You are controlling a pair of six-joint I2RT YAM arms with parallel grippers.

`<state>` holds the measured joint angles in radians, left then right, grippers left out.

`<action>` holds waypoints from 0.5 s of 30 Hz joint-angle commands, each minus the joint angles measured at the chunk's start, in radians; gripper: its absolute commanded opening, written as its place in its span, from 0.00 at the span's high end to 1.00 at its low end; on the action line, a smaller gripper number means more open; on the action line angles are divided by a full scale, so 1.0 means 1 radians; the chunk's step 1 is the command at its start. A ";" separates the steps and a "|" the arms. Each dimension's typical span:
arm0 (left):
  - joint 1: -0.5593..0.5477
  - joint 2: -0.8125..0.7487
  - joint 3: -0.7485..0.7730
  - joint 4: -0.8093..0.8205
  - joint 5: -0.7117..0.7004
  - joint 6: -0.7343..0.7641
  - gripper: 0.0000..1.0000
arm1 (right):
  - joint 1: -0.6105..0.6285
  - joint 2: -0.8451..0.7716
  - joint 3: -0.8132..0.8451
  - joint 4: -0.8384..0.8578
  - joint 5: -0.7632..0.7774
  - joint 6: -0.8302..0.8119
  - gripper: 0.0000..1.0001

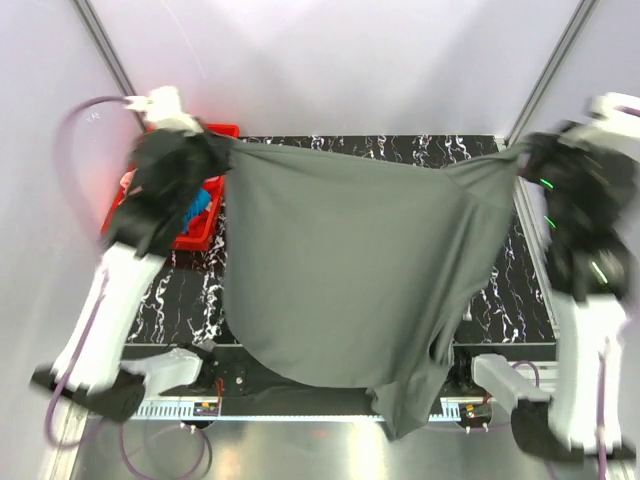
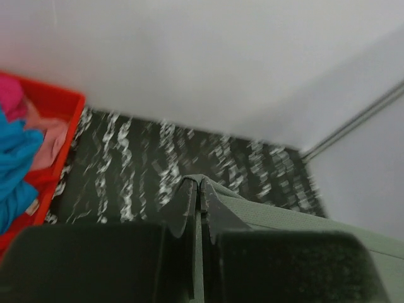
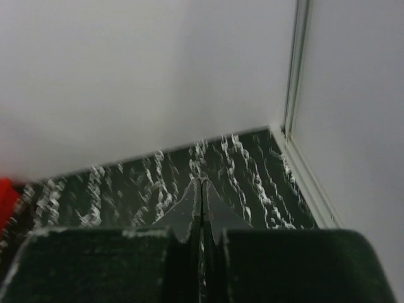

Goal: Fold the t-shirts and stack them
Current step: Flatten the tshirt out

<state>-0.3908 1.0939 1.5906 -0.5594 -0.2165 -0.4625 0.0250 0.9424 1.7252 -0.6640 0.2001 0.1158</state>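
Left gripper (image 2: 198, 190) and right gripper (image 3: 202, 189) pinch the grey t-shirt (image 1: 350, 260); it hangs spread.

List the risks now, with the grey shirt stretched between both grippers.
1. The plain dark grey cloth t-shirt hangs from small pinches in the shut left gripper and right gripper; a corner might slip out.
2. Its lower part droops past the near edge of the black marbled table by the right arm's base and could snag there.
3. The red plastic crate sits close to the left arm, which might bump it.
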 commanded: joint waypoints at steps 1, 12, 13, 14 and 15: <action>0.033 0.133 -0.102 0.059 -0.050 0.042 1.00 | -0.002 0.136 -0.240 0.268 0.000 -0.080 1.00; 0.159 0.829 -0.006 0.225 0.000 0.048 1.00 | -0.002 0.766 -0.448 0.669 -0.079 -0.070 1.00; 0.167 0.875 0.026 0.219 -0.004 0.050 1.00 | -0.003 0.827 -0.402 0.625 -0.085 -0.061 1.00; 0.171 0.906 0.079 0.214 -0.012 0.056 1.00 | -0.002 0.931 -0.312 0.568 -0.099 -0.041 1.00; 0.176 0.955 0.100 0.219 -0.018 0.064 1.00 | -0.003 0.972 -0.273 0.546 -0.129 -0.032 1.00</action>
<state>-0.2409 2.0083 1.5719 -0.4046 -0.2146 -0.4274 0.0250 1.7962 1.3025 -0.1455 0.1276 0.0566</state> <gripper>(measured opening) 0.022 0.011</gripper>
